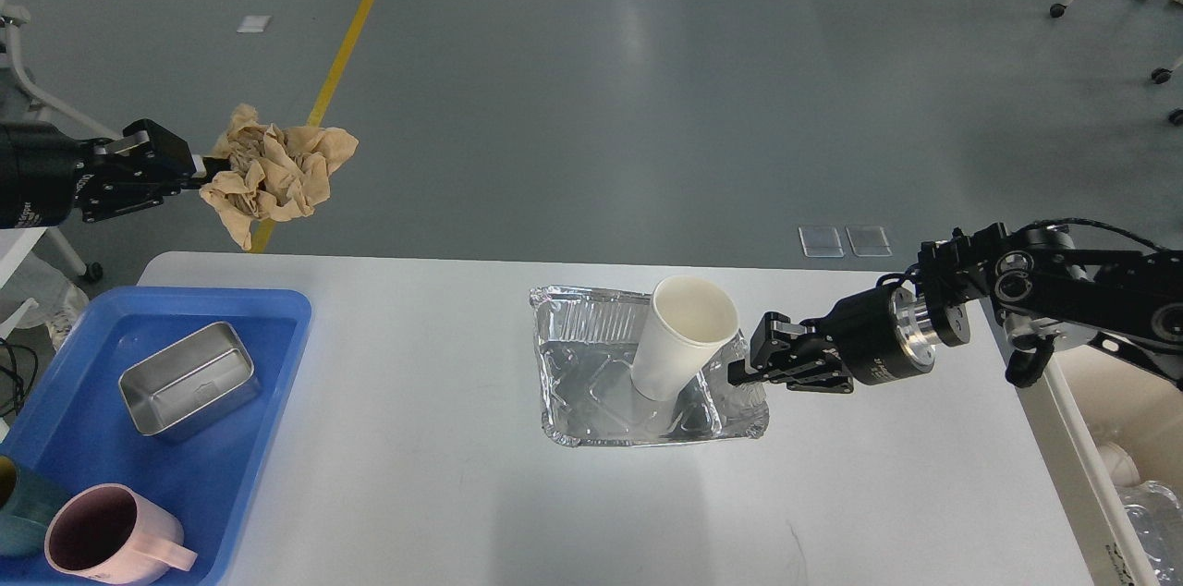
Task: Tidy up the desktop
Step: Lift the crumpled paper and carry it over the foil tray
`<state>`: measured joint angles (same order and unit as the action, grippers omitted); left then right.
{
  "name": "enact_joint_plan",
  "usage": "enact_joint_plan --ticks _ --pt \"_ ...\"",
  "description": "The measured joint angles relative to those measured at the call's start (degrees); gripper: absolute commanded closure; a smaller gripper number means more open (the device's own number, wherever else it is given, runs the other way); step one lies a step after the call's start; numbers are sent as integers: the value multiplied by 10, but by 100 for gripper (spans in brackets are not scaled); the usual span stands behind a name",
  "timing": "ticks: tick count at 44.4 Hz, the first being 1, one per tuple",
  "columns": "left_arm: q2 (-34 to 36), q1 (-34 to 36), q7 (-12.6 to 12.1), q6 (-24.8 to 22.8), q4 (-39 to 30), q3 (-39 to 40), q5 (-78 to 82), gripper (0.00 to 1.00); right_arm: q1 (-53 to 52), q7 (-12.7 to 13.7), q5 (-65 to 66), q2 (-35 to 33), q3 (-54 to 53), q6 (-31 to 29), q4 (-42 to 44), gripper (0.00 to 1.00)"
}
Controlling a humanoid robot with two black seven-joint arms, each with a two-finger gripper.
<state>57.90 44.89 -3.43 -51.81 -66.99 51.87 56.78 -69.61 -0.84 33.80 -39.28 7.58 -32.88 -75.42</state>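
Holding: left gripper (199,172) clamps crumpled brown paper (274,174) beyond the desktop (416,475); right gripper (739,372) grips foil tray (591,383) containing tilted paper cup (684,336).

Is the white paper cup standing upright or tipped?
Tipped. The paper cup leans right inside the foil tray, its open mouth tilted toward the right tool at the tray's edge.
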Motion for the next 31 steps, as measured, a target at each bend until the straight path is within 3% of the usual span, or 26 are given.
enact_joint_plan --ticks 17,31 --pt "3 32 -2 -23 -12 2 -25 100 0 0 -2 1 2 -9 0 100" --pt "-160 122 -9 -32 5 -115 -10 100 -4 1 1 5 6 -9 2 100"
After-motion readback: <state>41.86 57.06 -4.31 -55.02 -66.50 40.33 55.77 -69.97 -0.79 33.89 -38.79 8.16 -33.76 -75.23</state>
